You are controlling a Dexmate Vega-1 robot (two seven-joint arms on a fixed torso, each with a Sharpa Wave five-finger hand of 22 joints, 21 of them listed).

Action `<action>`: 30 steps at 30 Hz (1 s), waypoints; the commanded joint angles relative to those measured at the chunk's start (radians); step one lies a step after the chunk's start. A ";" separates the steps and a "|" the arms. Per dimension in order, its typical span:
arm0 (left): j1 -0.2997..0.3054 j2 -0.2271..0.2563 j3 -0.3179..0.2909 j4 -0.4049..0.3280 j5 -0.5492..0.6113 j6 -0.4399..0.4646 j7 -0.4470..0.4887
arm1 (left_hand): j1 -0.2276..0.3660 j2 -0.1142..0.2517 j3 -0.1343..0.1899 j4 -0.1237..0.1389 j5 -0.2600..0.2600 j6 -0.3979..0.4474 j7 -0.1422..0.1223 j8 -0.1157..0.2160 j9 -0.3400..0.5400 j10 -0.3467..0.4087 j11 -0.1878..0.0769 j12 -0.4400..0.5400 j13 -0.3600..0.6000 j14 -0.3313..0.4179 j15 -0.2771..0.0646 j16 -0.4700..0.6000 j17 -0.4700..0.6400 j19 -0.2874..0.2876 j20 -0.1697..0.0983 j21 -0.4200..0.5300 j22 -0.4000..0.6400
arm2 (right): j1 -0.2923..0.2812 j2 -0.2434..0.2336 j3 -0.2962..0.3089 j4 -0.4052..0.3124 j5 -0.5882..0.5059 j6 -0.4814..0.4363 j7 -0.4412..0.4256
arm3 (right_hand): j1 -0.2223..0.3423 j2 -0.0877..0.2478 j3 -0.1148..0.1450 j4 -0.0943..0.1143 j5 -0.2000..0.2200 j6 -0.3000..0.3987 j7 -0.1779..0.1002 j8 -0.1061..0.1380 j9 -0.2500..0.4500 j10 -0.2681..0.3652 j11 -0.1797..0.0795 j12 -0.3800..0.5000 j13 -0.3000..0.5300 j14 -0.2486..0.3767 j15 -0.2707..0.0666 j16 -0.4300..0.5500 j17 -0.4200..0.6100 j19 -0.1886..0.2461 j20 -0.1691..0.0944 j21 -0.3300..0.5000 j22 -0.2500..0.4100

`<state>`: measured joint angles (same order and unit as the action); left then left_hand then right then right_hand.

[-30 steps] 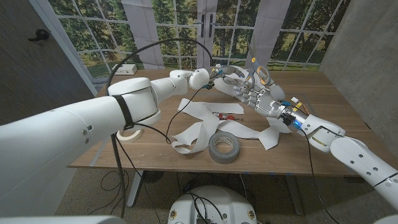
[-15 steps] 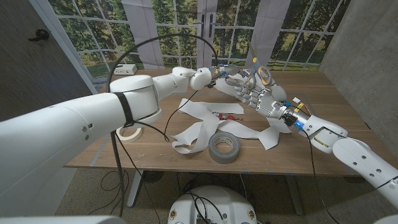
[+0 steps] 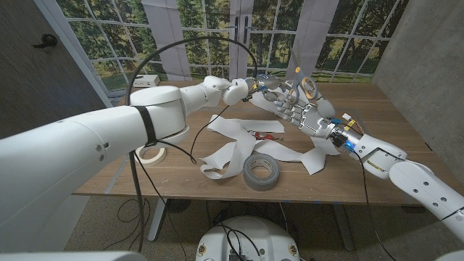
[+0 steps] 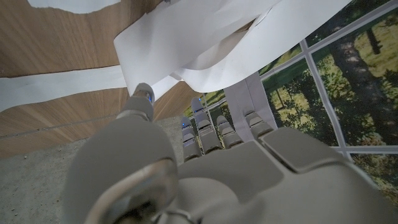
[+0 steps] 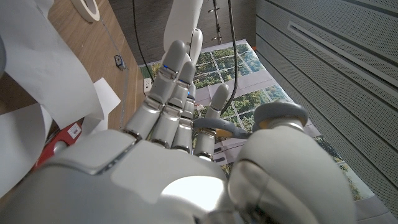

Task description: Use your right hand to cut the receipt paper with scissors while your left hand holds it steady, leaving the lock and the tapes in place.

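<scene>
Above the far half of the wooden table (image 3: pixel 181 177), the two robot hands meet in the air. The left hand (image 3: pixel 255 85) has its open fingers (image 4: pixel 202 127) against a strip of white receipt paper (image 3: pixel 235 148); in the left wrist view the paper (image 4: pixel 205 37) curls over the fingertips and the thumb tip touches its edge, but the hand does not pinch the strip. The right hand (image 3: pixel 297 104) is raised just beside the left hand's fingers, its own fingers (image 5: pixel 168 93) stretched nearly straight and close together, the thumb standing apart. A grey and orange loop, seemingly a scissors (image 5: pixel 214 127) handle, lies between the thumb and the fingers in the right wrist view; in the head view the blades point upward, clear of the paper, but whether they are parted cannot be told.

Below both sets of fingers, the rest of the receipt paper lies in loose loops and folds across the table. A small red object (image 3: pixel 255 134) rests on the paper under the right hand's fingers; what it is cannot be told. A grey tape roll (image 3: pixel 261 172) lies flat nearer the robot than the fingers, touching the paper's edge. A white tape roll (image 3: pixel 149 154) lies well apart, under the left arm.
</scene>
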<state>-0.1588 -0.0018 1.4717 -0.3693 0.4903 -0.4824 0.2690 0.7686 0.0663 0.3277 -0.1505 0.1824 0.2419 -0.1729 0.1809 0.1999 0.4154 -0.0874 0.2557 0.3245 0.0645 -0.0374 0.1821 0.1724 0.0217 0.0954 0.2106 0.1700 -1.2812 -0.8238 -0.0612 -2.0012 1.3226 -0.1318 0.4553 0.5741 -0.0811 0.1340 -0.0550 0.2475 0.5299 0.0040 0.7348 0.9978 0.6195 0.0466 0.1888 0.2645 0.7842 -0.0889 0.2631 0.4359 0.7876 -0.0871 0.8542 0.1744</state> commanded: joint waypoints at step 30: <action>0.014 -0.030 0.072 -0.070 0.000 0.256 -0.152 | 0.016 0.014 0.003 -0.002 0.009 -0.051 0.024 0.009 -0.002 -0.112 0.026 -0.047 -0.016 -0.009 -0.005 -0.002 0.001 0.014 0.025 -0.013 0.005 | -0.009 0.010 0.000 -0.012 -0.010 0.004 -0.032 | 0.006 0.013 -0.008 -0.003 -0.004 0.007 0.026 0.001 0.006 0.005 0.001 0.005 -0.010 -0.005 -0.041 0.008 -0.004 0.013 -0.003 -0.013 0.003</action>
<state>-0.1516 -0.0323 1.5249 -0.4089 0.4948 -0.2859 0.1538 0.7794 0.0770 0.3277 -0.1504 0.1824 0.1958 -0.1498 0.1850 0.1952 0.3095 -0.0641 0.2105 0.3061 0.0637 -0.0380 0.1809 0.1725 0.0318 0.1126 0.2028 0.1699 -1.2943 -0.8162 -0.0554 -2.0101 1.3171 -0.1313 0.4295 0.5794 -0.0758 0.1299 -0.0591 0.2437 0.5298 0.0040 0.7348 1.0012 0.6195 0.0467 0.1887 0.2552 0.7859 -0.0871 0.2631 0.4311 0.7916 -0.0910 0.8429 0.1743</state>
